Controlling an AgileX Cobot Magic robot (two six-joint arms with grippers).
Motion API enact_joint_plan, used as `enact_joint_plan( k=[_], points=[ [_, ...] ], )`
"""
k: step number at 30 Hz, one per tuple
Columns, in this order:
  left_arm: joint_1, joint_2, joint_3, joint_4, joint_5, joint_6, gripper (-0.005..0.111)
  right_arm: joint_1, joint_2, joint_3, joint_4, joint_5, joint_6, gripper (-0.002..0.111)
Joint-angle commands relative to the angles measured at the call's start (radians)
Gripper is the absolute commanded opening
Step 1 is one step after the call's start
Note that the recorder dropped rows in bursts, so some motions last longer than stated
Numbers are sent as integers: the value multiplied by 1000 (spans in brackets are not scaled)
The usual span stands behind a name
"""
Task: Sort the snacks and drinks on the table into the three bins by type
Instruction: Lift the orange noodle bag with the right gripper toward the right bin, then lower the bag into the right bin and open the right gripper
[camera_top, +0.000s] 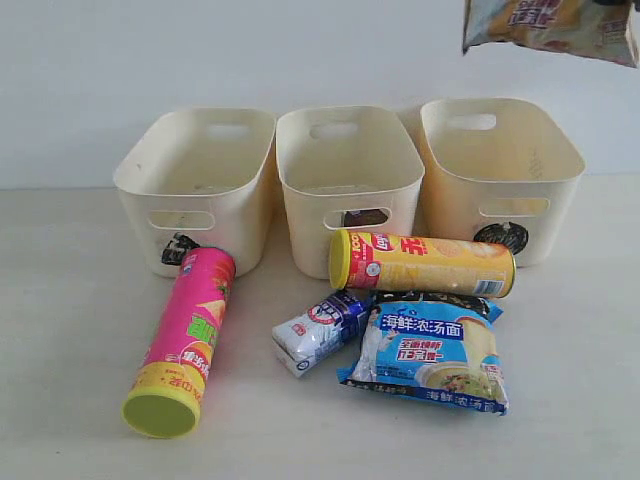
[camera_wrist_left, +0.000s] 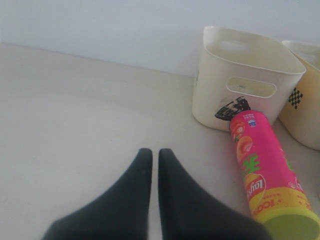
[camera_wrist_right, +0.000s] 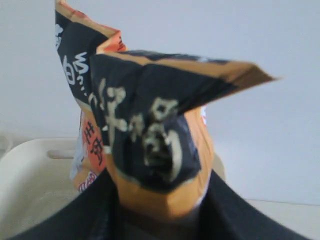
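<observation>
Three cream bins stand in a row: left (camera_top: 200, 180), middle (camera_top: 345, 170), right (camera_top: 500, 165). In front lie a pink chip tube (camera_top: 185, 335), a yellow chip tube (camera_top: 425, 262), a small white-blue carton (camera_top: 320, 330) and a blue noodle packet (camera_top: 430, 350). An orange-black noodle packet (camera_top: 550, 25) hangs high above the right bin. My right gripper (camera_wrist_right: 160, 202) is shut on this packet (camera_wrist_right: 150, 135). My left gripper (camera_wrist_left: 155, 152) is shut and empty, low over bare table, left of the pink tube (camera_wrist_left: 260, 170). Neither gripper shows in the exterior view.
A dark packet edge (camera_top: 440, 298) peeks out from under the blue packet. The pink tube's base touches the left bin (camera_wrist_left: 240, 75). The yellow tube lies across the fronts of the middle and right bins. A white wall rises behind the bins.
</observation>
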Motion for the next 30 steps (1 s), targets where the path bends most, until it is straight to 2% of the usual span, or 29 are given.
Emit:
enact_joint_plan(
  k=[1, 9, 17, 22, 24, 25, 29, 30],
  points=[
    [-4, -4, 4, 6, -9, -8, 4, -22, 105, -9, 2, -175, 9, 0],
    [-4, -4, 4, 6, -9, -8, 4, -20, 329, -16, 0, -423, 28, 0],
    [-4, -4, 4, 6, -9, -8, 4, -20, 498, -145, -2, -318, 68, 0],
    [-4, -4, 4, 6, -9, -8, 4, -20, 525, -161, -2, -305, 70, 3],
    [-4, -4, 4, 6, -9, -8, 4, -20, 527, -161, -2, -297, 72, 14],
    [-4, -4, 4, 6, -9, -8, 4, -20, 527, -161, -2, -289, 72, 23],
    [-4, -4, 4, 6, -9, -8, 4, -20, 525, -161, 0, -282, 72, 77],
    [-4, -4, 4, 6, -9, -8, 4, -20, 520, -161, 0, -279, 70, 87]
  ],
)
